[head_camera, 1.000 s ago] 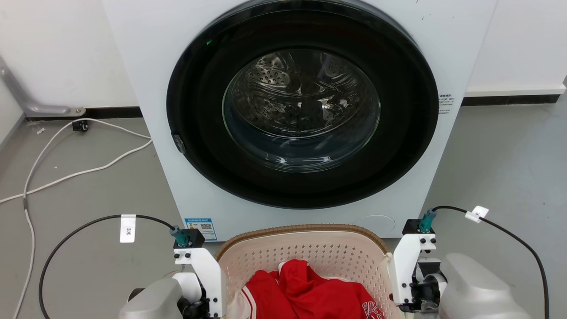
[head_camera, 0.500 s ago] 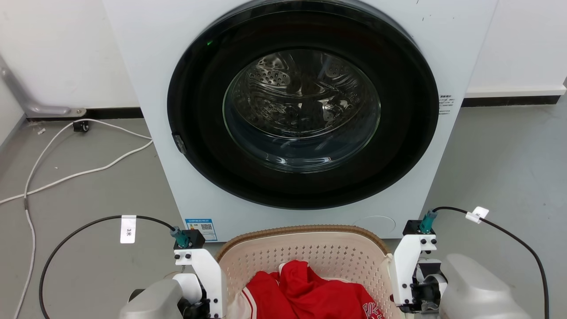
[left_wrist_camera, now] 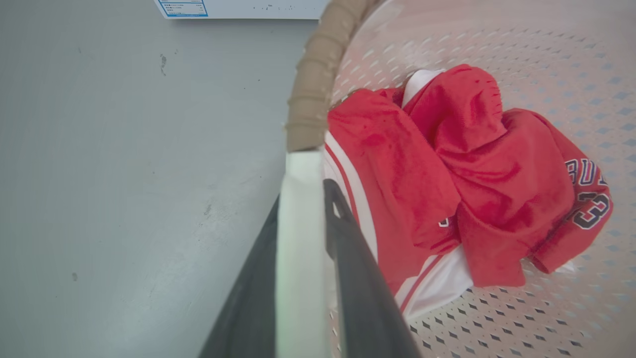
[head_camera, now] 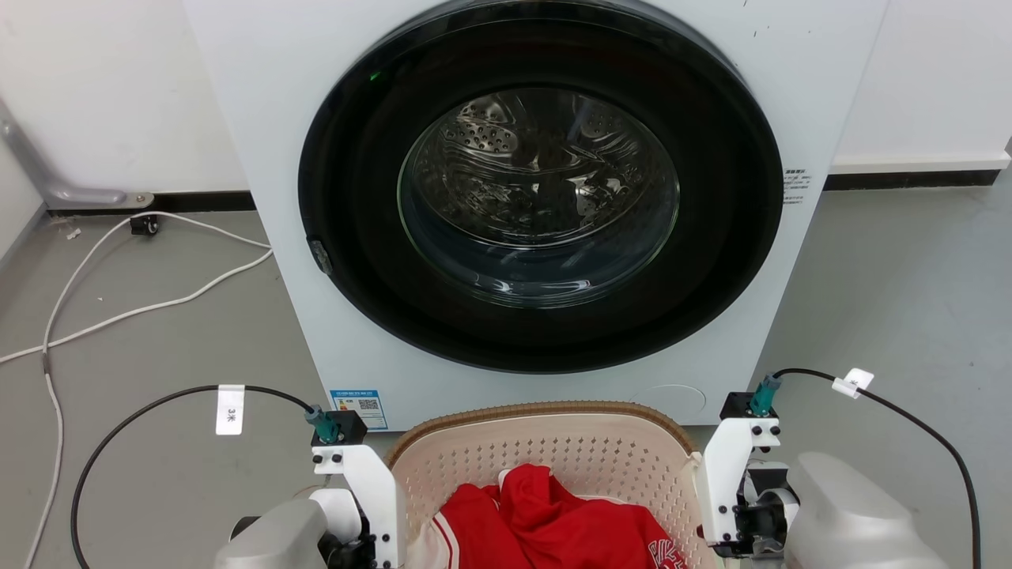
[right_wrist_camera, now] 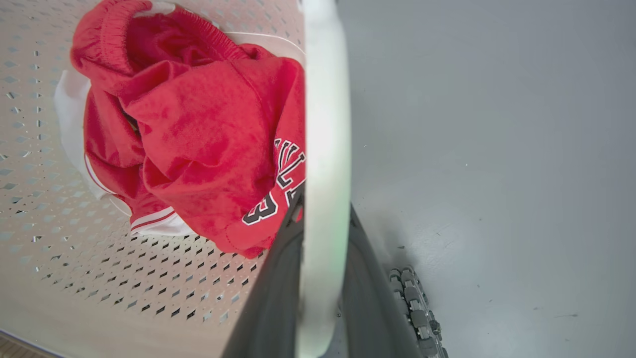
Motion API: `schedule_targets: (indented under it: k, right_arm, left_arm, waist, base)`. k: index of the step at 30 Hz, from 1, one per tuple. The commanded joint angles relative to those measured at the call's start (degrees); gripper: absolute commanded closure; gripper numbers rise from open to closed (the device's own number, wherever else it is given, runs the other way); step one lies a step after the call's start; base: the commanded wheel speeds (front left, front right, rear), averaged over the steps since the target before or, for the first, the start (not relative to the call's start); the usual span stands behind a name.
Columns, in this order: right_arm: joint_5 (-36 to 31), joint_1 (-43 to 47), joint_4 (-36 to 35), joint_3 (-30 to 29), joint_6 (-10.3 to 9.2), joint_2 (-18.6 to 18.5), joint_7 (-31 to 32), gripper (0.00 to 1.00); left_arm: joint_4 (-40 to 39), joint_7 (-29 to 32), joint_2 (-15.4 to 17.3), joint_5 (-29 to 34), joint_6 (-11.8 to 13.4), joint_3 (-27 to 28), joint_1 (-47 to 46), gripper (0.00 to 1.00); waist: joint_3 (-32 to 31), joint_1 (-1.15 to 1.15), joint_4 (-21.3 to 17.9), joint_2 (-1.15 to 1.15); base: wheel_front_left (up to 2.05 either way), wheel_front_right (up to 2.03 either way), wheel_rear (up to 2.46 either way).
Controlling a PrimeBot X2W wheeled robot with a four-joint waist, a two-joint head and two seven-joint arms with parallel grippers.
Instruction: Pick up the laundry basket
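Since a second ago very little has moved: in the head view the two white wrist mounts and the far rim of the laundry basket (head_camera: 553, 450) sit a hair lower in the frame, while the washer (head_camera: 261, 118) holds its place. The basket lies at the bottom centre of the head view, on the grey floor (head_camera: 885, 300) just in front of the washer's dark round door (head_camera: 538, 197), with an arm on each side of it. Its brown woven-look rim (head_camera: 538, 409) curves across the near side of the washer's base. A crumpled red garment (head_camera: 553, 521) with white trim lies inside against the perforated cream wall. In the left wrist view the left end effector (left_wrist_camera: 303, 199) is closed narrowly on the basket's white loop handle (left_wrist_camera: 298, 223), one dark finger (left_wrist_camera: 348, 248) on the inner side next to the red cloth and the other on the outer, floor side. The brown rim meets the handle just above the fingertips. In the right wrist view the right end effector (right_wrist_camera: 325, 209) likewise grips the opposite white handle (right_wrist_camera: 323, 124), which runs up the middle of the frame between its two fingers. The garment's black-and-white lettering shows just left of that handle. A white cable (head_camera: 158, 304) trails over the floor at the left of the head view.
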Motion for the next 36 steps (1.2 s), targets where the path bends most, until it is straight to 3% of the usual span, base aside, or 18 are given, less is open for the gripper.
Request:
schedule_targets:
  k: [1, 36]
  right_arm:
    - [0.0, 0.5, -0.4, -0.2, 0.19, 0.7, -0.1, 1.0]
    - [-2.2, 0.3, -0.5, -2.6, 0.19, 1.2, 0.2, 1.0]
  left_arm:
    - [-0.6, -0.1, -0.8, -0.1, -0.8, -0.3, 0.1, 1.0]
    - [-0.5, -0.4, -0.7, -1.5, -0.8, -1.7, -0.2, 1.0]
  waist:
    - [0.0, 0.0, 0.0, 0.0]
    - [0.1, 0.0, -0.2, 0.0]
  base:
    - [0.0, 0.0, 0.0]
    - [0.0, 0.0, 0.0]
